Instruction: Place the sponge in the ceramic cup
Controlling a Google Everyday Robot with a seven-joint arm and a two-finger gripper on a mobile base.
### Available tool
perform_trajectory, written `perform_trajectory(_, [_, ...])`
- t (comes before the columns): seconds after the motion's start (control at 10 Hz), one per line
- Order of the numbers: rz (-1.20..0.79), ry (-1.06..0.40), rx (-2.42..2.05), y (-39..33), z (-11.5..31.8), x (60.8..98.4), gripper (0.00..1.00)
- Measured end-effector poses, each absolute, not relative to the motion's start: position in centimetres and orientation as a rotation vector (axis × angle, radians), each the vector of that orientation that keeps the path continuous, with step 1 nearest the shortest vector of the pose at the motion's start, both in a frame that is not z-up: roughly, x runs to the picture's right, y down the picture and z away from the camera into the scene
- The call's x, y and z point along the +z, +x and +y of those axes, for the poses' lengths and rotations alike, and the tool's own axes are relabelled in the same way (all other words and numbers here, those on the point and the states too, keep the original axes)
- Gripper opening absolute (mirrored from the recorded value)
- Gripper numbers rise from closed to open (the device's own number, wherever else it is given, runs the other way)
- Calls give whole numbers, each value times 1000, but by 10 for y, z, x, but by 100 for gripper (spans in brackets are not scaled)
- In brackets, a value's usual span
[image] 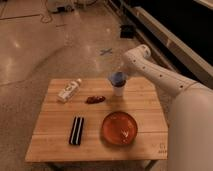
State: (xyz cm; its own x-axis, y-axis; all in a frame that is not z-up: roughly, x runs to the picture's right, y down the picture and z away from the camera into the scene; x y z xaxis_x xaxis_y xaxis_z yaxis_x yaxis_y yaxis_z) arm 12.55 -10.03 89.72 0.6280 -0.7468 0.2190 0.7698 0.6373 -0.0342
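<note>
A white ceramic cup (118,90) stands upright at the back of the wooden table (55,140), right of centre. A blue sponge (118,78) sits in the cup's mouth, showing above the rim. My white arm reaches in from the right, and its gripper (120,72) hangs right over the sponge and the cup. The gripper is dark against the floor, so its hold on the sponge does not show.
A white bottle (69,90) lies at the back left. A small reddish-brown item (94,99) lies left of the cup. A black striped object (76,130) and an orange plate (120,127) sit near the front. The robot's body (192,130) fills the right side.
</note>
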Motion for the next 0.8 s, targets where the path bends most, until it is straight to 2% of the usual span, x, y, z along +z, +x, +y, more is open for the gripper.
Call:
perform_trajectory(0.6, [-234,-123,-869,129,-108,891,80])
perform_trajectory(0.8, [-245,-115,-870,132,-126,875,80])
